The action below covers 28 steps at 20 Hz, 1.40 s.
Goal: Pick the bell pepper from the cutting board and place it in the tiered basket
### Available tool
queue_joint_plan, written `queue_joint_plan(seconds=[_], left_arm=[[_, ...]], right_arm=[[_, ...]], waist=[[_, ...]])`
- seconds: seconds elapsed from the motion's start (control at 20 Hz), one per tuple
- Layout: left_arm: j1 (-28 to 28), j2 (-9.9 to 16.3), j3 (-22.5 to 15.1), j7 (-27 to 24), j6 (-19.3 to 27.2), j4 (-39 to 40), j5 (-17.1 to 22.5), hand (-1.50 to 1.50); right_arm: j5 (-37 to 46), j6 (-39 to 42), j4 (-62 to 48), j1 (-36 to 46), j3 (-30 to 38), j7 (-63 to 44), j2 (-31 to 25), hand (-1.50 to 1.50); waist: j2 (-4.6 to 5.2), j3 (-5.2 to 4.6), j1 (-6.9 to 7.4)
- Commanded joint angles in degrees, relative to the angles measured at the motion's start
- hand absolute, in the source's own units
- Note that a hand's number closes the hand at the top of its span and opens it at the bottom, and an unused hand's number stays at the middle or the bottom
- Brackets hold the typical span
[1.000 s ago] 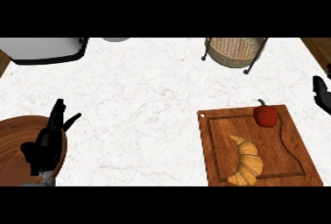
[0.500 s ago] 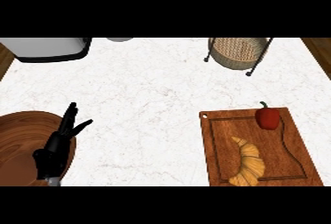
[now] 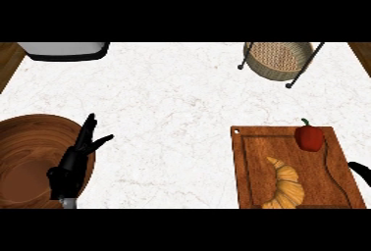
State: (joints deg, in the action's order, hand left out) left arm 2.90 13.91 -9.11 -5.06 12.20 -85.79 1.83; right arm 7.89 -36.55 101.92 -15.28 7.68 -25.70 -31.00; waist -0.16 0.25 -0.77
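1. The left hand [image 3: 72, 164] stands at the lower left over the edge of a wooden bowl [image 3: 25, 162], fingers straight and pointing up, thumb splayed, holding nothing.
2. Only a black tip of the right hand [image 3: 361, 172] shows at the right edge; whether it is spread or clenched cannot be told.
3. The pepper [image 3: 309, 137] lies at the top right of the board [image 3: 250, 166], above a croissant [image 3: 286, 186].
4. The basket [image 3: 281, 60] stands at the upper right, well apart from the board.

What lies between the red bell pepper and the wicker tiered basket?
Head view: only bare white marble counter separates the red bell pepper from the wicker tiered basket.
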Motion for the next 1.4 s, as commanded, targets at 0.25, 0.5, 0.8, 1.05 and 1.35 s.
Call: queue_joint_plan(seconds=[0.25, 0.5, 0.8, 1.05, 1.35], left_arm=[[4.6, -1.1, 0.7, 6.4, -0.4, 1.0, 0.4, 0.0], [3.5, -3.7, -0.1, 7.8, 0.9, 1.8, -1.6, 0.0], [3.7, -5.1, -0.2, 7.0, -0.2, 2.7, -2.2, 0.0], [3.5, -4.9, 1.2, 7.2, -1.1, 2.4, -2.3, 0.0], [2.8, -5.5, 2.4, 8.2, -0.5, 2.7, -3.7, 0.0]], right_arm=[[13.6, 10.3, 7.3, -1.7, -5.2, -31.5, -13.9, -1.5], [20.8, 17.7, 12.3, 7.0, -8.4, -49.9, -16.2, -1.5], [28.3, 24.6, 8.0, 14.9, -16.0, -57.0, -12.0, -1.5], [27.7, 30.6, 2.6, 17.7, -18.2, -59.5, -8.9, -1.5], [29.4, 34.8, -2.9, 25.1, -17.9, -59.5, -2.5, -1.5]], waist=[[0.89, -0.99, 2.55], [0.66, -0.66, 2.71], [0.76, -0.55, 3.36], [0.73, -0.51, 3.12], [0.53, -0.49, 2.44]])
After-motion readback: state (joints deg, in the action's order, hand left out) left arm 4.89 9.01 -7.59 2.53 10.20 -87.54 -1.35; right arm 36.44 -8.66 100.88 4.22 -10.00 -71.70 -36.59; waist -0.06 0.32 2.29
